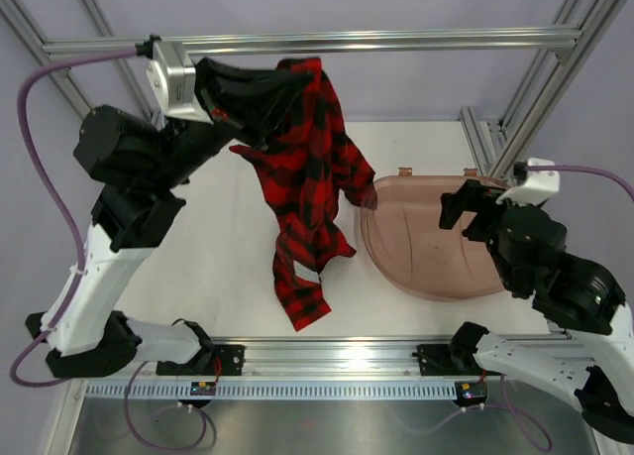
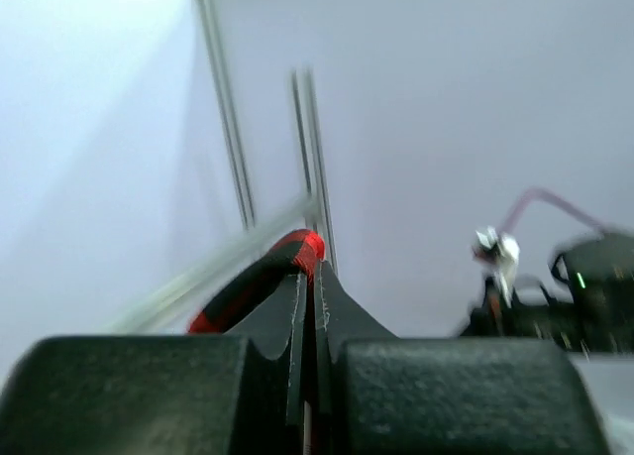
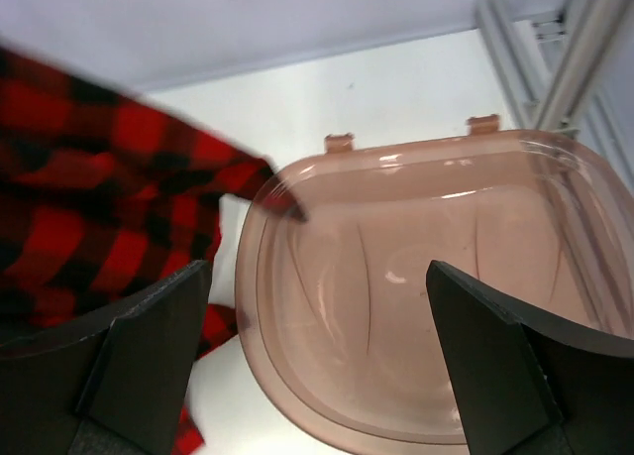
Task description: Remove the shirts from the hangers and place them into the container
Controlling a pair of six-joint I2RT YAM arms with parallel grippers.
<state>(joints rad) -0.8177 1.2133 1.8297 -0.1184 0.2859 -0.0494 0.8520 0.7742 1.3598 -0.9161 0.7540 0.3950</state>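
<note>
One shirt hangs from the left gripper, whose jaws are pressed together on the cloth's top edge just below the frame bar. The plaid drapes down to the table, and one fold touches the left rim of the tub, which sits on the table to the shirt's right. The right gripper hovers over the tub, jaws spread wide, holding nothing.
</note>
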